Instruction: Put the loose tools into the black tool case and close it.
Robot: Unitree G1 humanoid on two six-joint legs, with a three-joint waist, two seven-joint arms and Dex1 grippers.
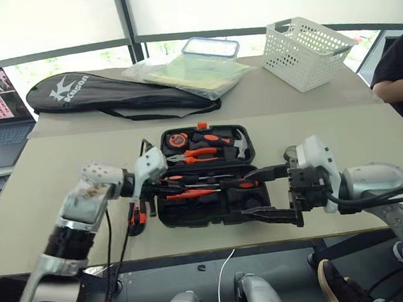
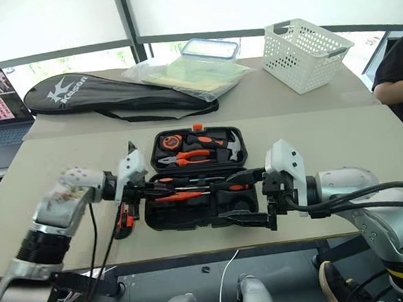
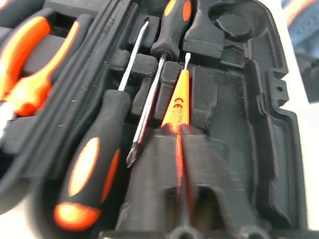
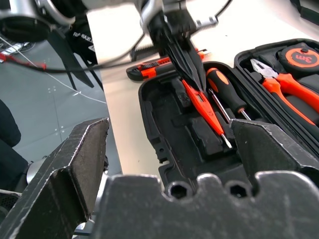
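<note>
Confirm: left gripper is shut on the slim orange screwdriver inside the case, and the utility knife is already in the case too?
The knife part is wrong. The utility knife lies on the table beside the case, as the right wrist view shows. The left gripper is shut on the slim orange screwdriver inside the case.

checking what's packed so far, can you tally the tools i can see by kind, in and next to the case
screwdrivers: 3, two black-and-orange and a slim orange tester, all in the case
pliers: 1
hammer: 1
tape measure: 1
utility knife: 1, on the table beside the case
total: 7
</note>
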